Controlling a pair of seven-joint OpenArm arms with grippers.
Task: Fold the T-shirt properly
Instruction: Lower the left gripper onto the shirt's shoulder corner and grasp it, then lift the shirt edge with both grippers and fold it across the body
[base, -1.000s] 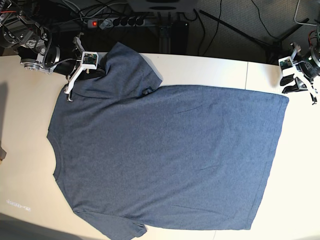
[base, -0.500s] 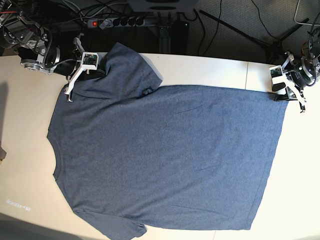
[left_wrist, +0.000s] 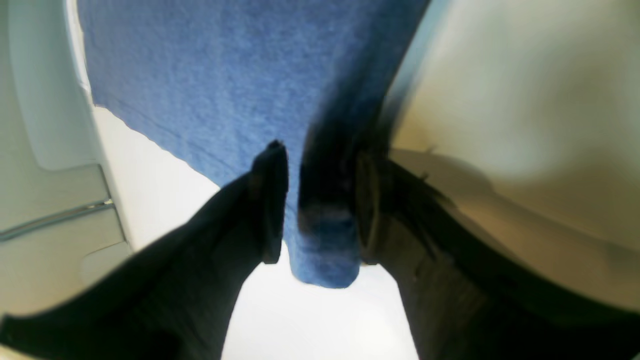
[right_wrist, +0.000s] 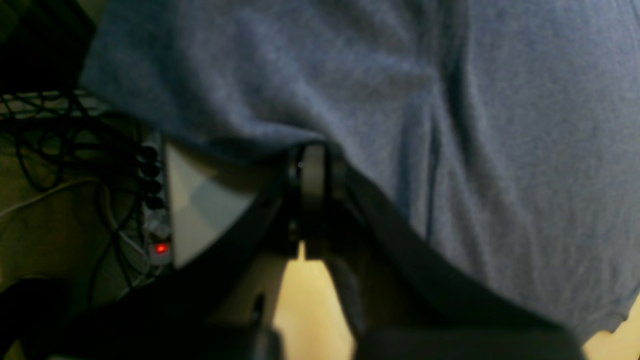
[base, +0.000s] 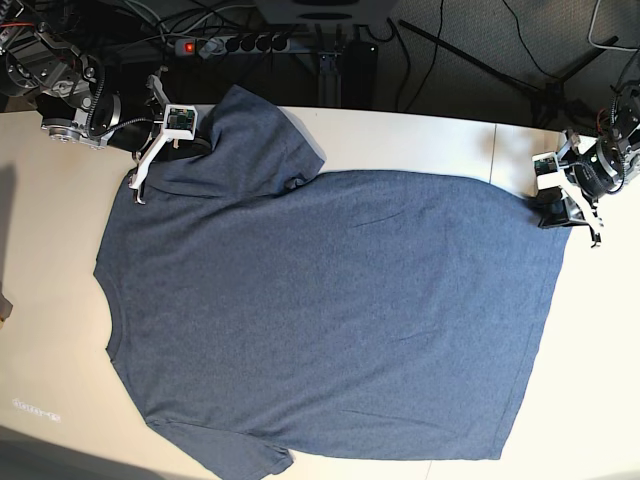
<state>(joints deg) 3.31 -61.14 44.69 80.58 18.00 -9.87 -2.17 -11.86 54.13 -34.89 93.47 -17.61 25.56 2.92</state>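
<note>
Base view: the T-shirt (base: 330, 310) lies spread on the table (base: 50, 260), neck toward the view's left, hem toward its right. The right gripper (base: 170, 148) sits at the far-left sleeve; the left gripper (base: 553, 210) at the far-right hem corner. A power strip (base: 240, 43) lies beyond the table's far edge.
</note>
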